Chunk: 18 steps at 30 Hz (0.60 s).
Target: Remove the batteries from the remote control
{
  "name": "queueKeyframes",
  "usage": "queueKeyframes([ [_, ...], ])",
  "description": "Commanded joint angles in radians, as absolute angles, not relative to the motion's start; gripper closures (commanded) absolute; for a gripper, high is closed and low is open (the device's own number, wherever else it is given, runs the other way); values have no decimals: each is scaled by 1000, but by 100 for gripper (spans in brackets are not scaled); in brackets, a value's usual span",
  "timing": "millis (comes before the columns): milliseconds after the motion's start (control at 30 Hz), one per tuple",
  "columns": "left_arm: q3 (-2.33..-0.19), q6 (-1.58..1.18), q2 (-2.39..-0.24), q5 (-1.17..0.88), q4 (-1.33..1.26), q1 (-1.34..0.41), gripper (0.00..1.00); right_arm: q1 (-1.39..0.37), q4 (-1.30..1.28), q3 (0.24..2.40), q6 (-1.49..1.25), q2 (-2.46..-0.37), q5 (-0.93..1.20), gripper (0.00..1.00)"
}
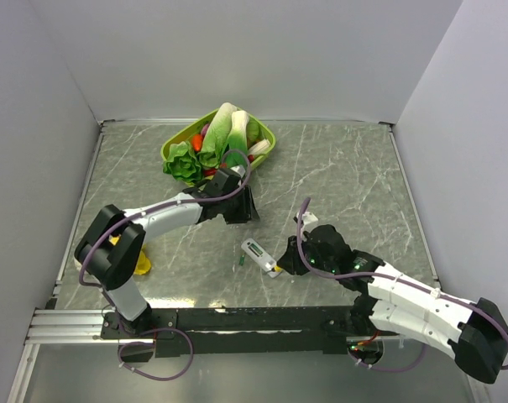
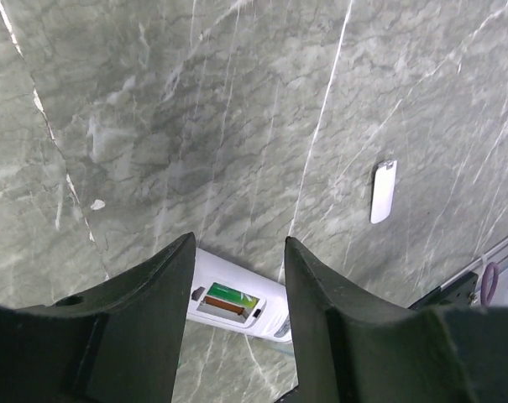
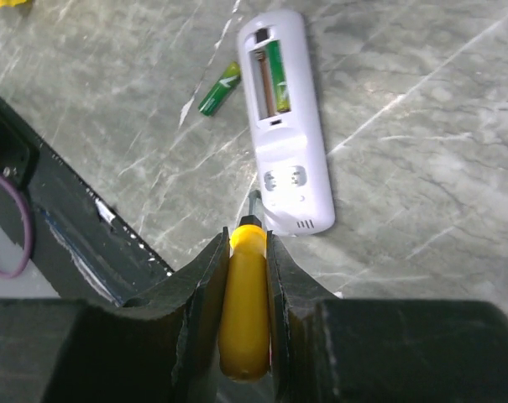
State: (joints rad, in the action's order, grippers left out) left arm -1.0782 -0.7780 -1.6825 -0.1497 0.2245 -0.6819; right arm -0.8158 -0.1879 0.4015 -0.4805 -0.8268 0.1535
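The white remote control lies on the marble table with its battery bay open and facing up. One green battery sits in the bay beside an empty slot. Another green battery lies loose on the table left of the remote, also showing in the top view. My right gripper is shut on a yellow-handled screwdriver, whose tip is at the remote's near end. My left gripper is open and empty, hovering above the remote.
The small white cover strip lies behind the remote, also in the left wrist view. A green basket of toy vegetables stands at the back. A yellow object lies by the left arm's base. A black rail runs along the near edge.
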Motion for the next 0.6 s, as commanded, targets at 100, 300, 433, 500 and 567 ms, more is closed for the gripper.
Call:
queueKeyframes([
  [100,-1094,-752,-1701,-179,189,-681,48,-821,-270,440,-517,-841,-52,100],
  [300,-1034,-770,-1706,-190,158,-680,51,-812,-195,437,-509,-853,-169,100],
  [433,-1000,-770,-1707,-164,178,-681,53,-805,-149,453,-488,-884,-202,100],
  [500,-980,-779,-1687,-134,179,-681,53,-802,-118,453,-483,-900,-193,100],
  [567,-953,-787,-1663,-127,173,-681,52,-801,-92,448,-479,-910,-190,100],
])
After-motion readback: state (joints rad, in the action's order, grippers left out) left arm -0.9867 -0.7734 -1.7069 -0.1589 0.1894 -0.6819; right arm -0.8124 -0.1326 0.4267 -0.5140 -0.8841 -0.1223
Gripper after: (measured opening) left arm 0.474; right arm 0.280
